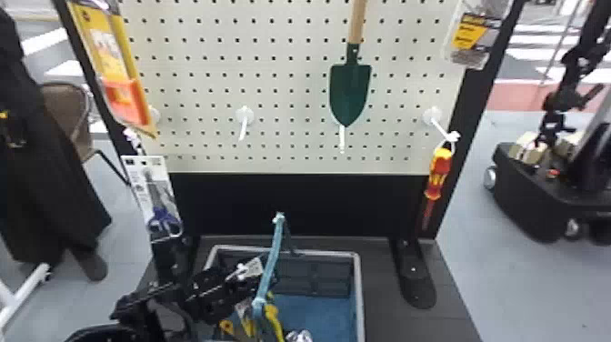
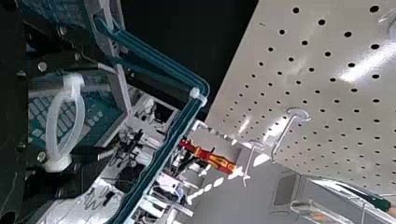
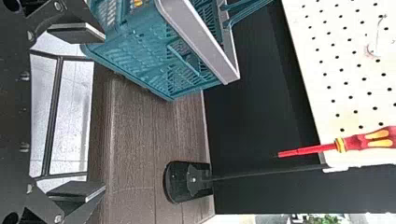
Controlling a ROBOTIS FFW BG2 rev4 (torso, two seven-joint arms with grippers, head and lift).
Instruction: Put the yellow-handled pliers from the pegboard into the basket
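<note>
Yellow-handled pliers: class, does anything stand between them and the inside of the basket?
Nothing visible blocks the way in: the pliers appear to lie within the basket's rim. The raised teal handle passes in front of them in the head view; contact is unclear.

Before the pegboard (image 1: 286, 91), low on the platform (image 1: 391, 318), the basket (image 1: 357, 282), tools (image 1: 272, 318) inside and handle (image 1: 275, 254) upright above. Along the pegboard, from left to right: upper pack (image 1: 113, 63) with scissors (image 1: 163, 220) below, hook (image 1: 244, 119), trowel (image 1: 350, 91), then screwdriver (image 1: 438, 175) at the right edge, beneath another pack (image 1: 475, 34). Farther left, a chair (image 1: 68, 109); farther right, a wheeled base (image 1: 536, 195).
</note>
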